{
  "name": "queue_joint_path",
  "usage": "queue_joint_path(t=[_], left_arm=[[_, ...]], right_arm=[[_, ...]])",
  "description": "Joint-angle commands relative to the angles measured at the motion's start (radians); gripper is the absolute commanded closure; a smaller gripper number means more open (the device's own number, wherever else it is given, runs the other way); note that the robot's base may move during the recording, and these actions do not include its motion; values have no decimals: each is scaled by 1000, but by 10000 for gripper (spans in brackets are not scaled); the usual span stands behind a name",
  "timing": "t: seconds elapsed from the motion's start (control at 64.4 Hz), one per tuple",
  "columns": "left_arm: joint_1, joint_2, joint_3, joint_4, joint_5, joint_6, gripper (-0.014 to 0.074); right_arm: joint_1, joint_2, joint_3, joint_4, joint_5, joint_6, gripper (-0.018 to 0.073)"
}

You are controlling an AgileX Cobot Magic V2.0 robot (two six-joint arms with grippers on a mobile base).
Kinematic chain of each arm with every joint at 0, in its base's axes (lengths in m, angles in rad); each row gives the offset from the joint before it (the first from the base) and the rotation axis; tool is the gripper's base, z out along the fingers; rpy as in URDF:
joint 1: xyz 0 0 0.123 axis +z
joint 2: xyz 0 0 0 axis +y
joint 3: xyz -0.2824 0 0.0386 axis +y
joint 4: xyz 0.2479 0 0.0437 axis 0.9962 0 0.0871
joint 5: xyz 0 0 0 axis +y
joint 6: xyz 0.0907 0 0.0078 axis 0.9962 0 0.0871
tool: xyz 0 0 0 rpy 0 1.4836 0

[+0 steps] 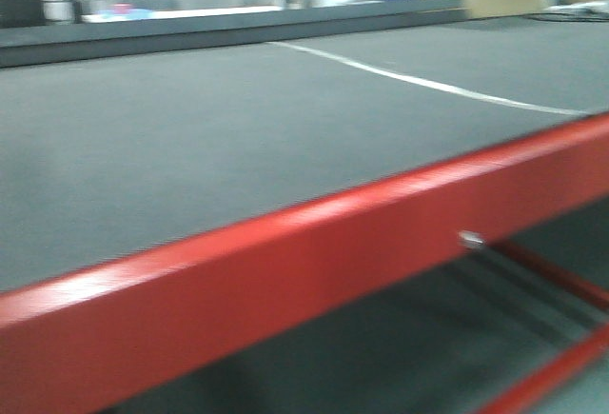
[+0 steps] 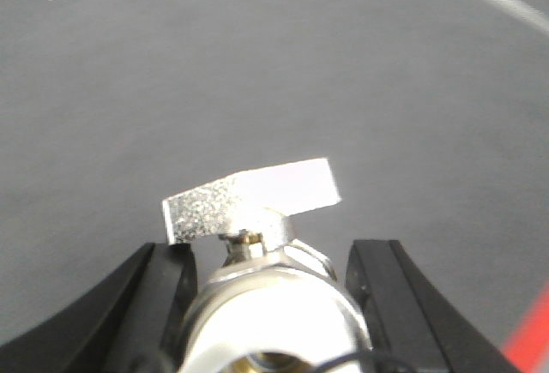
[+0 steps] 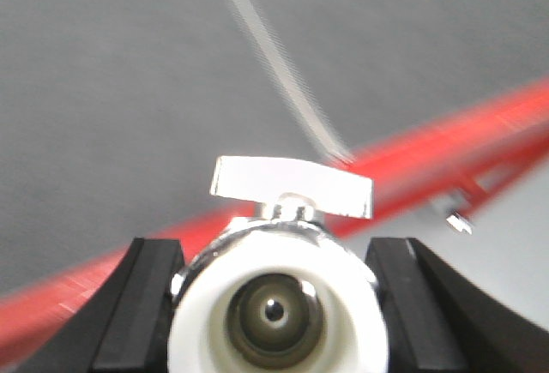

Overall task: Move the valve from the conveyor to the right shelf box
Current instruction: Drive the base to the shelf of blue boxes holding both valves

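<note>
My left gripper is shut on a silver valve with a flat metal handle, held above a dark grey surface. My right gripper is shut on a second valve with a white end ring and a silver handle, held over the red rail of the conveyor. Neither gripper shows in the front view. The shelf box is out of view.
The front view shows the red-framed conveyor with a dark grey top, crossed by a white line. Its red front rail carries a bolt. Lower red bars run beneath. Blurred clutter lies beyond the far edge.
</note>
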Motion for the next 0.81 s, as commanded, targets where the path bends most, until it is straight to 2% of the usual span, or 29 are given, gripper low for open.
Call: queue_joint_path(t=[0.0,0.792], left_arm=[[-5,-11,-11,-11,-43,-6,708],[-5,-11,-11,-11,-43,-6,708]], right_arm=[[-3,-14,-20,-6,-69,1,722],[-3,-14,-20,-6,-69,1,722]])
